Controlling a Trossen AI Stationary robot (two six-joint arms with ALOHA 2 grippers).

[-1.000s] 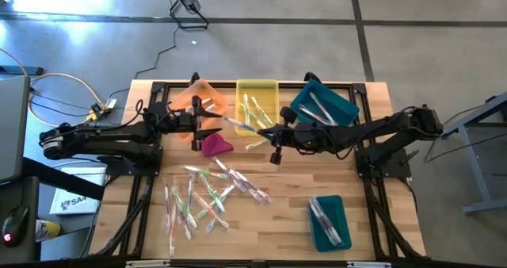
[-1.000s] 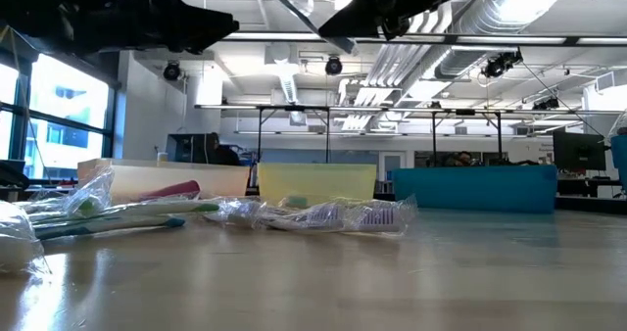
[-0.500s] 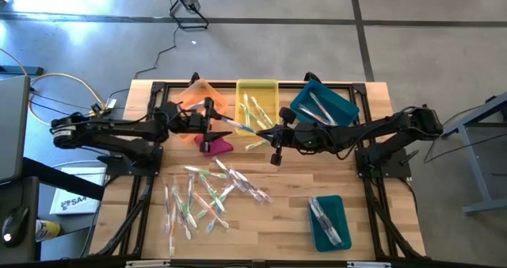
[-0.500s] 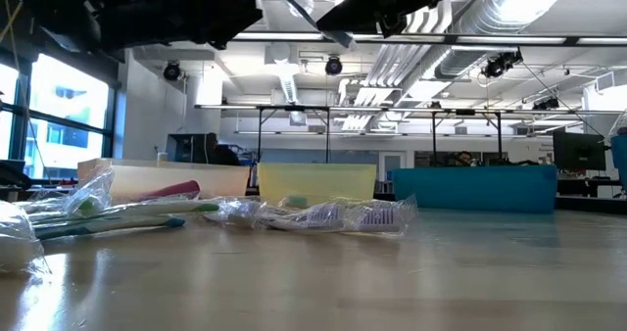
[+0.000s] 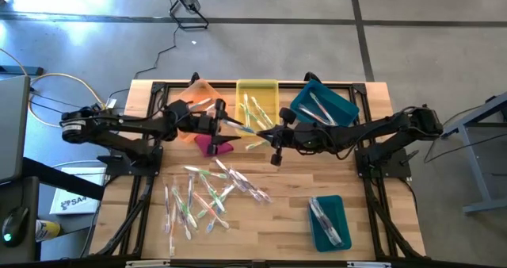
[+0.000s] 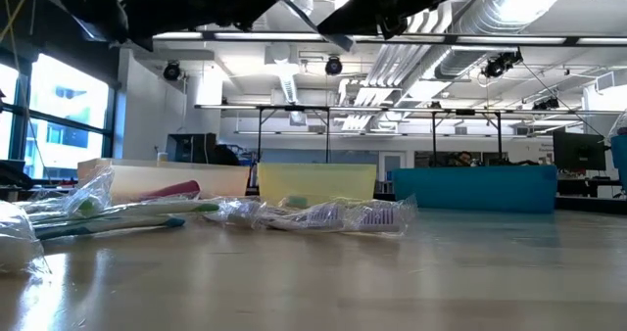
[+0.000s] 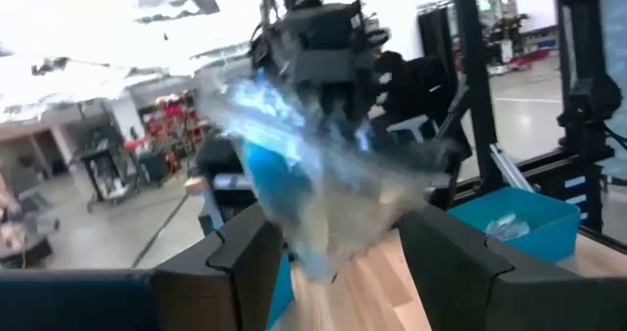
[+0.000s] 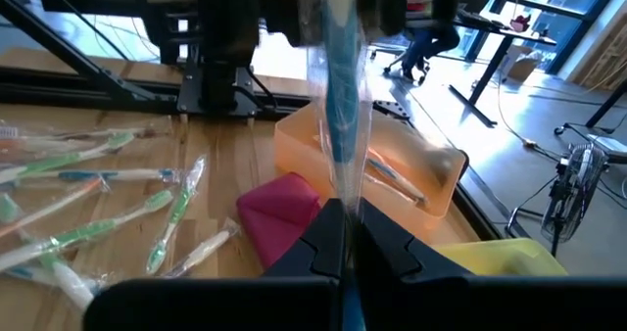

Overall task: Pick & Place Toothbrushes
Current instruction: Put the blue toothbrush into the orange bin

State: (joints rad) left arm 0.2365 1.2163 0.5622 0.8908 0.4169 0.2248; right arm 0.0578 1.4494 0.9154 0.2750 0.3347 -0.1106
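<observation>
- Both arms are dark, near-black, built of slim jointed links with blocky joint housings.
- The left end effector has two dark, angular fingers with stepped, notched inner edges.
- The right end effector has flat black fingers.
- Thin black cabling runs along the right arm's links.

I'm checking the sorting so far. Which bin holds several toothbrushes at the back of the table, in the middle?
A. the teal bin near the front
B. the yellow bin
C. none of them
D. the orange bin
B: the yellow bin sits mid-back between the other two and has toothbrushes lying in it.
</observation>
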